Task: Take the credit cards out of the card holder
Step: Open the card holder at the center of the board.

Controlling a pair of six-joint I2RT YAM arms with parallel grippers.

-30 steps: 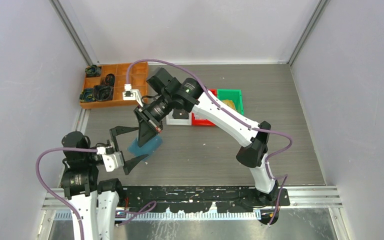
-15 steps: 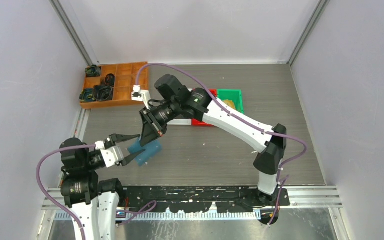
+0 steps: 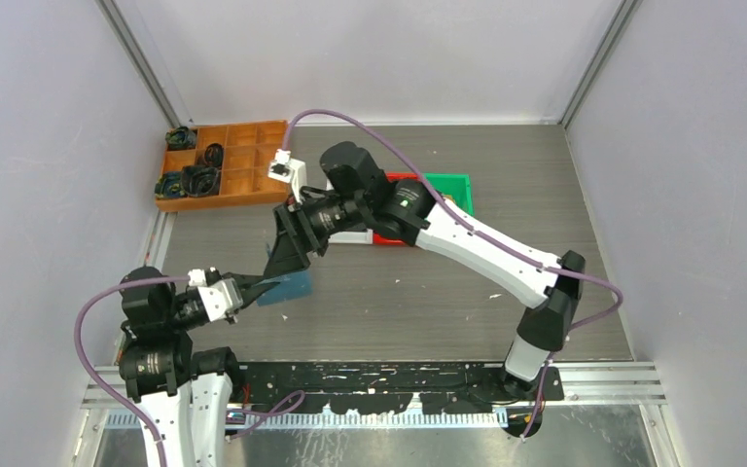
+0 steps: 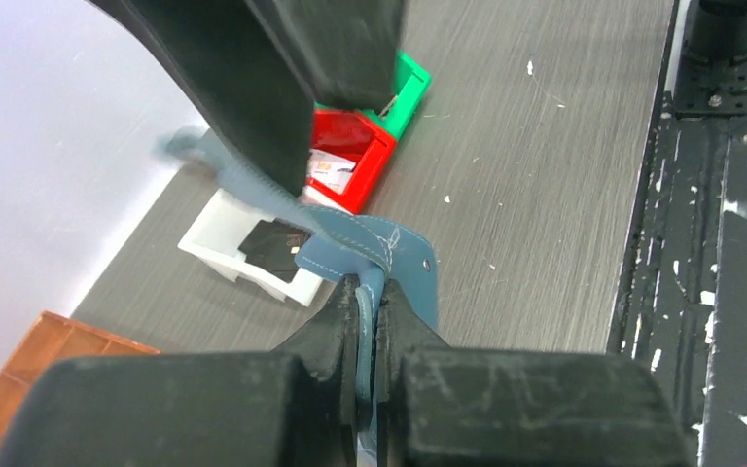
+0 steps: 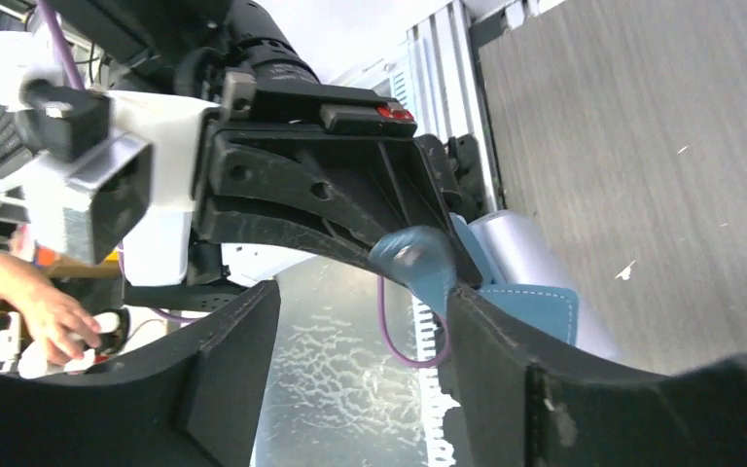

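The teal-blue card holder (image 3: 290, 286) hangs high above the table at the front left. My left gripper (image 3: 259, 285) is shut on its near edge, and the left wrist view shows the jaws (image 4: 371, 304) pinching the stitched edge of the holder (image 4: 404, 255). My right gripper (image 3: 284, 263) stands over the holder with its fingers apart. In the right wrist view the right gripper (image 5: 350, 341) is open, and the holder's flap (image 5: 416, 259) lies against its right finger (image 5: 506, 360). No credit cards show in the holder.
Behind the holder stand a white bin (image 4: 216, 229) with a dark flat item in it, a red bin (image 4: 362, 146) and a green bin (image 3: 447, 185). An orange compartment tray (image 3: 238, 165) with dark parts sits at the back left. A person's hand (image 5: 39, 311) shows beyond the table.
My left gripper has moved in and closed on the holder's edge. My right gripper, shut on the holder before, has opened and let it go, and its arm has shifted right.
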